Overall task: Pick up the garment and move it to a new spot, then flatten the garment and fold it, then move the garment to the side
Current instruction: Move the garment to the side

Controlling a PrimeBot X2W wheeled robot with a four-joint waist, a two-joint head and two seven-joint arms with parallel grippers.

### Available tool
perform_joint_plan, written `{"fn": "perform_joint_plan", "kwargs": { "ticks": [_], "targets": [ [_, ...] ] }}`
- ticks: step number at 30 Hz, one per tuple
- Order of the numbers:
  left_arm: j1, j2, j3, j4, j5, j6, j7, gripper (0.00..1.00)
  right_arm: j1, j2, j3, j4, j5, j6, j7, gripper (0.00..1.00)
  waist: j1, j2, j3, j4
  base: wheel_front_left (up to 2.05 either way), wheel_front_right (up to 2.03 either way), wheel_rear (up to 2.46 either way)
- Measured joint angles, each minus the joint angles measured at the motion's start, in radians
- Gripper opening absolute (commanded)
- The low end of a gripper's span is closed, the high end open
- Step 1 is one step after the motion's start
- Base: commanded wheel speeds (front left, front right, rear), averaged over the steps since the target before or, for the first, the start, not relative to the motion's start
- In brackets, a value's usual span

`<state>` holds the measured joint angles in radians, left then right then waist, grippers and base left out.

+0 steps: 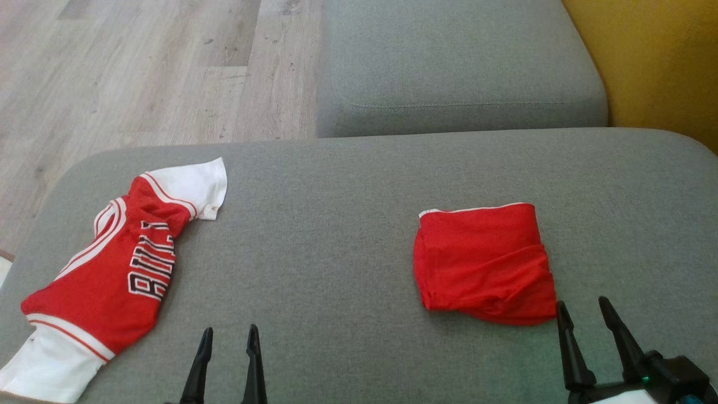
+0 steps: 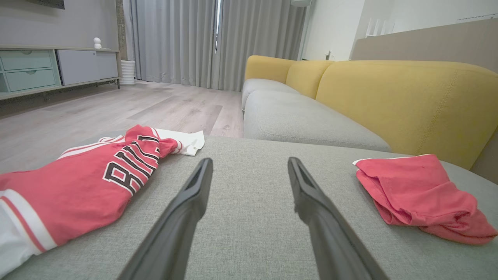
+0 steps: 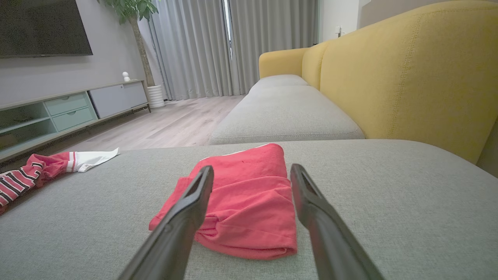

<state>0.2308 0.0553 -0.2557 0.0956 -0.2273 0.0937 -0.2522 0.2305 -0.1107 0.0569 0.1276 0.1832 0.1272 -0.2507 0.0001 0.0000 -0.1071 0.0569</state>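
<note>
Black fingers of the left gripper [image 1: 230,329] and the right gripper [image 1: 581,303] stand spread wide, gripping nothing over the grey cushion [image 1: 336,224]. A folded red garment [image 1: 485,264] lies just ahead of the right one. The rumpled jersey [image 1: 112,269], far left, looks light, limp and slippery; its white sleeve [image 1: 193,185] offers a hold.

A grey upholstered seat [image 1: 336,224] is seen in the foreground, with a second grey cushion [image 1: 460,62] set beyond its far edge. Yellow backrests [image 2: 408,101] are ranged along the right side. The floor [image 1: 140,67] is laid in pale wood planks. Long grey curtains [image 3: 194,46] are drawn across the far wall (daylight shows at a narrow gap). A low cabinet [image 3: 70,109] with pale green drawers is placed under a dark screen [image 3: 42,27], beside a potted plant [image 3: 130,7].
</note>
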Motion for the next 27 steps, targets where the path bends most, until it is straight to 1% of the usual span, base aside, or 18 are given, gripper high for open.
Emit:
{"fn": "perform_joint_plan", "kwargs": {
  "ticks": [16,24,27],
  "targets": [
    [0.0,0.0,-0.002,0.004,0.0,-0.007,0.0,1.0,-0.001,0.0,0.0,0.019,0.0,0.0,0.0,1.0,0.0,0.0,0.02,-0.002,0.0,0.0,0.0],
    [-0.002,0.0,-0.011,0.004,0.009,-0.007,0.0,1.0,-0.073,-0.018,0.007,0.112,0.012,0.0,0.0,1.0,0.0,0.0,0.058,-0.006,0.0,0.0,0.0],
    [-0.019,0.0,-0.034,0.004,0.01,-0.007,0.0,1.0,-0.167,-0.037,-0.011,0.188,0.038,0.0,0.0,1.0,0.0,0.0,0.088,-0.003,0.0,0.0,0.0]
  ]
}}
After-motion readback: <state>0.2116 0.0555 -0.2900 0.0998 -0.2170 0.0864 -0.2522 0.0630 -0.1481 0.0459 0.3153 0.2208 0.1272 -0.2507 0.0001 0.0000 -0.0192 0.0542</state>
